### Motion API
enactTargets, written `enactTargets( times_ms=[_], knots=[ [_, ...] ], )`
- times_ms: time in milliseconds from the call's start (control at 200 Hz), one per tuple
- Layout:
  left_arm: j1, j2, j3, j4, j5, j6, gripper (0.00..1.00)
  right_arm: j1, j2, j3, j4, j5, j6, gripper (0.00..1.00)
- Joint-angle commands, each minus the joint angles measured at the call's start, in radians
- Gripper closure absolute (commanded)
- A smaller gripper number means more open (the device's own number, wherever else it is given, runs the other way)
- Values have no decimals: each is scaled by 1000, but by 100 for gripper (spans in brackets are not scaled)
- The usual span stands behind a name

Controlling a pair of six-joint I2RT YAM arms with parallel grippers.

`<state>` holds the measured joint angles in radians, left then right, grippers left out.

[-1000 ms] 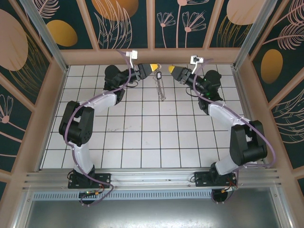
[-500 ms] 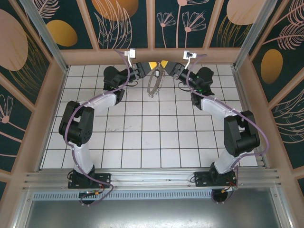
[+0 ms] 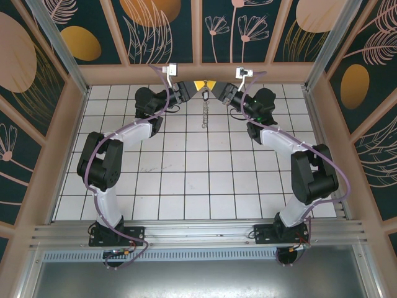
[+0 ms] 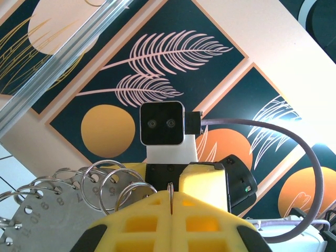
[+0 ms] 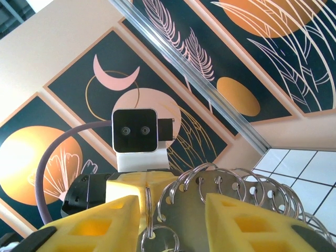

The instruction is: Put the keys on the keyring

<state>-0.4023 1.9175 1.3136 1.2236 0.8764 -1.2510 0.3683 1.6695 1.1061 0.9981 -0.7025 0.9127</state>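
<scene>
The left gripper (image 3: 199,85) (image 4: 171,202), with blocky yellow plastic fingers (image 4: 139,223), is clenched. Its two pads meet with no gap, and a thin steel wire stands nipped in the seam at their tips. The wire is part of the keyring (image 3: 205,110) (image 4: 63,202) — a flat grey metal plate with numbered holes along its edge, each with its own little wire ring. In the left wrist view the plate and rings fan out just beside the clenched fingers, against the outer side of one of them.

The right gripper (image 3: 212,85) (image 5: 173,212), of the same yellow make, faces the left one tip to tip, the two all but touching above the far part of the white tiled table (image 3: 186,180). Its fingers (image 5: 100,223) stand parted — released, not clamped — and straddle part of the bundle (image 5: 236,184). The grey plate and a thin upright wire lie between them, with a small steel ring (image 5: 160,241) deeper in the gap. More rings arch over and past one finger. A sliver of space shows between the wire and the other finger.

From above, the rest of the keyring hangs straight down from the meeting fingertips as a narrow, chain-like strand. Whether its lower end reaches the tiles cannot be told.
</scene>
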Motion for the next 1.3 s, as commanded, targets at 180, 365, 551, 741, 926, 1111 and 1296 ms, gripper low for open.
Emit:
enactTargets(
  times_ms=[180,365,551,741,926,1111,1296],
  knots=[
    [-5,-6,10,65,-18,-8,100,-27,-121,-66,2,74,-68,60],
    [-4,-5,7,68,-20,-7,100,-9,-118,-45,0,67,-67,62],
    [-4,-5,10,67,-19,-9,100,16,-84,-10,-4,66,-67,63],
    [-4,-5,13,66,-19,-10,100,32,-62,9,-3,63,-67,65],
    [-4,-2,16,68,-17,-12,100,40,-49,18,-6,58,-66,67],
    [-5,-1,16,68,-19,-12,100,43,-40,20,-4,51,-62,72],
    [-4,1,18,70,-19,-14,100,47,-34,11,0,49,-62,73]
  ],
)
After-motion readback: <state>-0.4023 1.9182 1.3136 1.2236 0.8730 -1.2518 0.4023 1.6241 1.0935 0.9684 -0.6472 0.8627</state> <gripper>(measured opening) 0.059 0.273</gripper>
